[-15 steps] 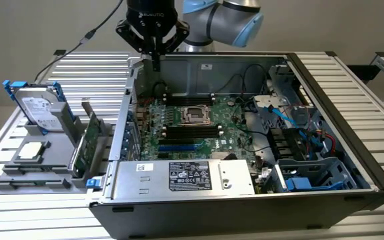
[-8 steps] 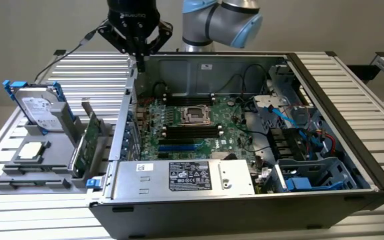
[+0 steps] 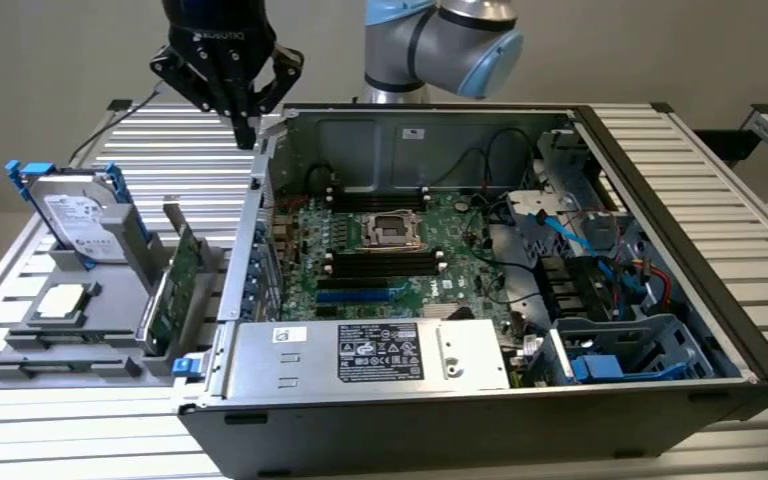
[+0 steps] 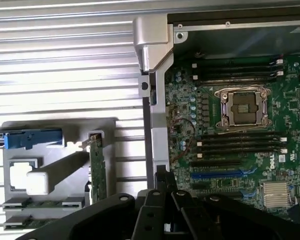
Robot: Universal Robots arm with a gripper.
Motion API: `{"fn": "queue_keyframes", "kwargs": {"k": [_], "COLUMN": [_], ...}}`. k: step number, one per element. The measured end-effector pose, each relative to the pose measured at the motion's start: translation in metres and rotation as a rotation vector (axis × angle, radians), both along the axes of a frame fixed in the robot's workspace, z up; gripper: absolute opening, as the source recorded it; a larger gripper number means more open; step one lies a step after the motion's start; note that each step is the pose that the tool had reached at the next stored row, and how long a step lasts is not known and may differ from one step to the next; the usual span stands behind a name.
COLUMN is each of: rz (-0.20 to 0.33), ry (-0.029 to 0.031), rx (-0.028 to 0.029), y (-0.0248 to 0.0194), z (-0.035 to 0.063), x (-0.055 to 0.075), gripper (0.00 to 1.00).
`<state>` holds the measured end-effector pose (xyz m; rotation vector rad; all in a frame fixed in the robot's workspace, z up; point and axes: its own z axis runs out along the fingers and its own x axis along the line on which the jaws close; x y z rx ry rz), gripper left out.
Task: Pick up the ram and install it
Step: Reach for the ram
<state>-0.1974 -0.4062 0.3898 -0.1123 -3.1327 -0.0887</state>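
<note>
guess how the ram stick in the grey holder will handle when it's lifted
The ram looks like a thin board, so probably light and stiff. Seated edge-up in the grey holder, it may bind if pulled crookedly.

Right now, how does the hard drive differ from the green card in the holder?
The hard drive is a thick silver box in blue rails; the green card, a thin circuit board. The green card stands closer to the case than the hard drive. Both stand in the gray holder.
</note>
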Motion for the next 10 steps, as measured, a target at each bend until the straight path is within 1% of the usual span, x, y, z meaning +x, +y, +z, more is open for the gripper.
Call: {"fn": "queue_keyframes", "kwargs": {"k": [4,5,7,10], "rz": [0.0,0.0,0.0,0.0], "ry": [0.001,0.0024,0.0094,0.0217], "rx": [0.0,0.0,-0.0008,-0.0029], "y": [-0.0044,-0.0055,-0.0072,-0.0095], "z": [-0.002,-0.0025,-0.004,-0.0061], "x": [-0.017,-0.02,-0.024,-0.03], "gripper": [0.11,0.11,0.11,0.11]}}
